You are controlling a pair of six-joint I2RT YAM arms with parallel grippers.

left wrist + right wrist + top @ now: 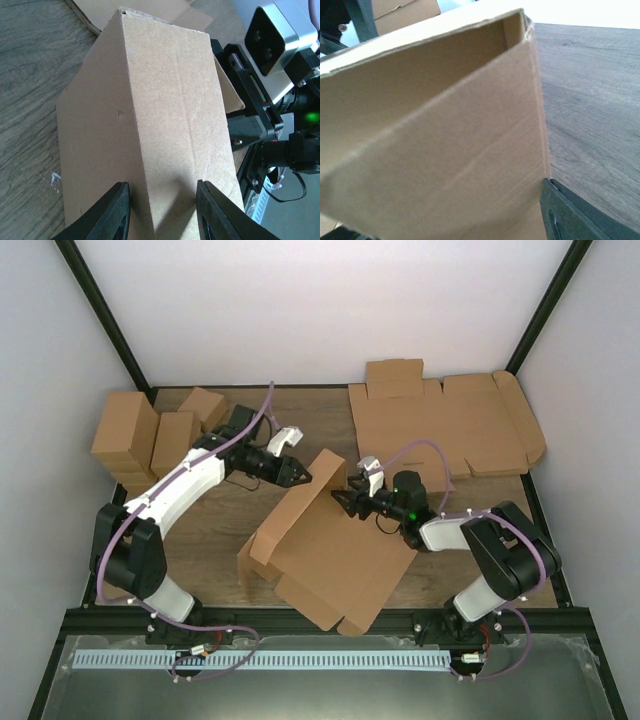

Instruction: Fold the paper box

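Left tool [300, 475] reaches in from the left of the frame to the middle of the desk [215, 530]. Its tips sit against the left face of a raised panel [328, 472] of the paper box [335, 555]. In the left wrist view its two dark fingers [115, 215] stand partly apart, astride a folded ridge of that panel. Cardboard runs down between them and spreads out behind both. Whether they pinch the ridge or only rest over it, I cannot tell.

The right tool [345, 500] meets the same panel from the opposite side, low on its right face. In the right wrist view brown cardboard fills most of the frame. One dark finger [570, 215] shows, at the lower right, just beside the panel's lower corner. The other finger's tip shows at the lower left, and this tool is open, not grasping.

The paper box lies at the centre of the desk between the two arms, set on a diagonal. Most of it is flat on the wood, with the raised panel at its upper end and a shorter wall turned up along its left edge. Small flaps lie at its lower edge.

A broad flat cardboard sheet [450, 425] lies in the upper right of the top view, close beside the box. Several folded brown cartons [125, 435] stand grouped in the upper left. A green light [412, 510] glows on the right arm's wrist.
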